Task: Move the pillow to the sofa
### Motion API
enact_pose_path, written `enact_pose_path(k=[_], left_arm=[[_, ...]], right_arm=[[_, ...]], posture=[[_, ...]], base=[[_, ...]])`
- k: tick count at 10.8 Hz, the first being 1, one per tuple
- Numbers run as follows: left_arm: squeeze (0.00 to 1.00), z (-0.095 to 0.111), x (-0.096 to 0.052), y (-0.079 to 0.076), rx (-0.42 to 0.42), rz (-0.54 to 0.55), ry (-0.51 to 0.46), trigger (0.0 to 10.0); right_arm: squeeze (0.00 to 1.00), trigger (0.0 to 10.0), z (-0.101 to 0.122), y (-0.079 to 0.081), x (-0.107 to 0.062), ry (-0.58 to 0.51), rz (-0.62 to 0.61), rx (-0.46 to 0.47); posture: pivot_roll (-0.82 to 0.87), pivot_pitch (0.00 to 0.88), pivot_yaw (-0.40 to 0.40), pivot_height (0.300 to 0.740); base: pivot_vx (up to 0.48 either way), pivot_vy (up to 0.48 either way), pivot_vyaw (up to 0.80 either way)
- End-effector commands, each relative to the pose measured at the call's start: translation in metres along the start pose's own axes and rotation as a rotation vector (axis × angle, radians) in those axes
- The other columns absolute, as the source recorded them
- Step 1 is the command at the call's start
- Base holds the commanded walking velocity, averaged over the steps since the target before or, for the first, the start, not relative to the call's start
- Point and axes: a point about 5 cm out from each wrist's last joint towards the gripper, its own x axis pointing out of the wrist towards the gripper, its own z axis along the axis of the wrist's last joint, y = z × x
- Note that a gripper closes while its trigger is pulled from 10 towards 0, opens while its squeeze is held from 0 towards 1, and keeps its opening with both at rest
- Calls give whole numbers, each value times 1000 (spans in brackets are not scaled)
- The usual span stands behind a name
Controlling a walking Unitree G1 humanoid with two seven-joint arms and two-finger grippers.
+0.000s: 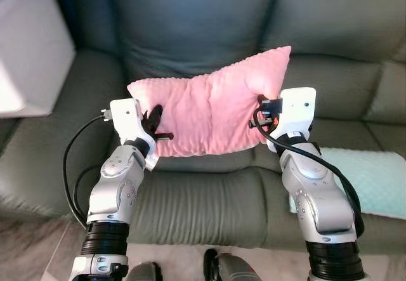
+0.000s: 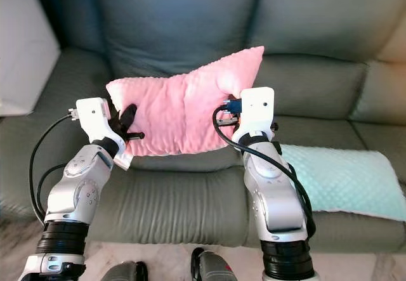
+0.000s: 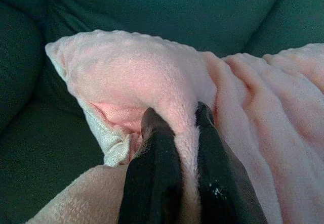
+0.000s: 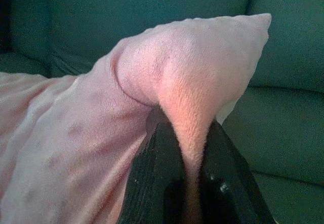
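Note:
A pink fuzzy pillow (image 1: 212,106) hangs in the air between my two arms, over the seat of a dark green sofa (image 1: 190,198). At its left edge my left gripper (image 1: 154,124) is shut on a fold of the fabric; the left wrist view has the black fingers (image 3: 154,153) pinching pink plush. My right gripper (image 1: 262,111) is shut on the pillow's right edge, below its raised upper corner (image 4: 253,24). The pillow's lower edge sits just above the seat cushion, in front of the backrest (image 1: 190,21).
A pale mint cushion (image 1: 374,179) lies on the sofa seat to the right. A white box-like object (image 1: 28,52) rests on the left armrest area. The sofa's front edge (image 1: 203,230) is close to my body, with light floor below it.

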Motion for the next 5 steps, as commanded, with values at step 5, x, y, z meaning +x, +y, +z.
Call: enact_pose_path(k=[5], left_arm=[[0,-6,1,-8,47,-42,36,10000]], right_arm=[[0,10000,3,-3,-1,-17,-9,-5]], posture=[[-140,206,-56,740]], base=[[0,480,0]])
